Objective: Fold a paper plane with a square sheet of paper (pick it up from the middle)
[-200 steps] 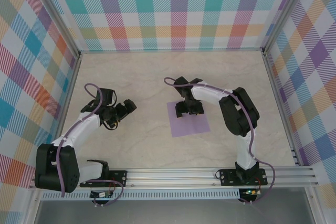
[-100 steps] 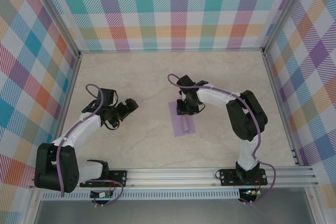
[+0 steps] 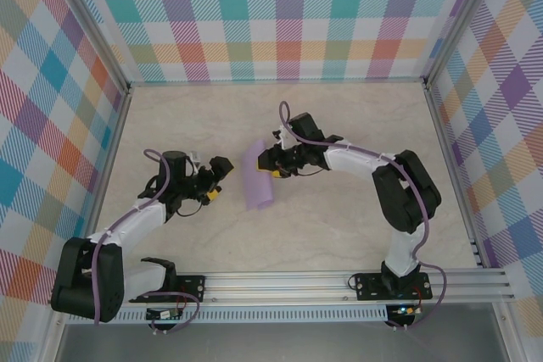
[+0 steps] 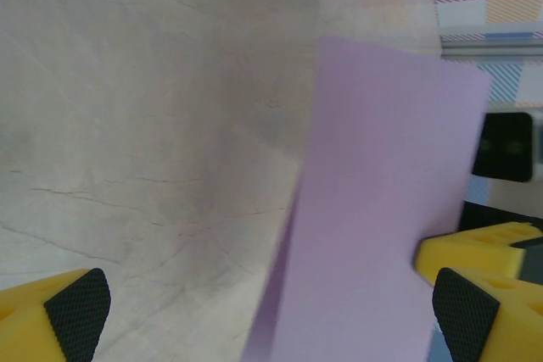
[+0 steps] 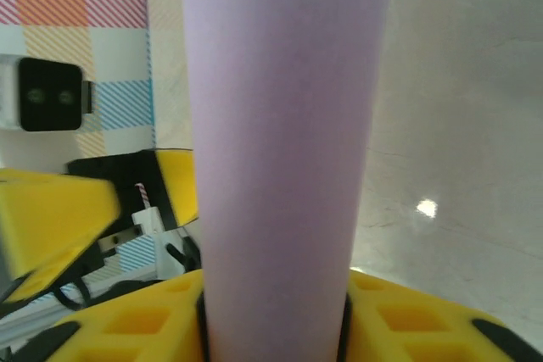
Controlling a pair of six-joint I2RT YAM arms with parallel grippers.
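Over the marbled surface (image 3: 356, 125), the square sheet of paper (image 3: 257, 182) hangs doubled, pinched at its middle by my right tool (image 3: 271, 164), my left tool (image 3: 220, 178) wide open just beside it; pick-up looks done, and I judge next comes a careful handover for creasing.
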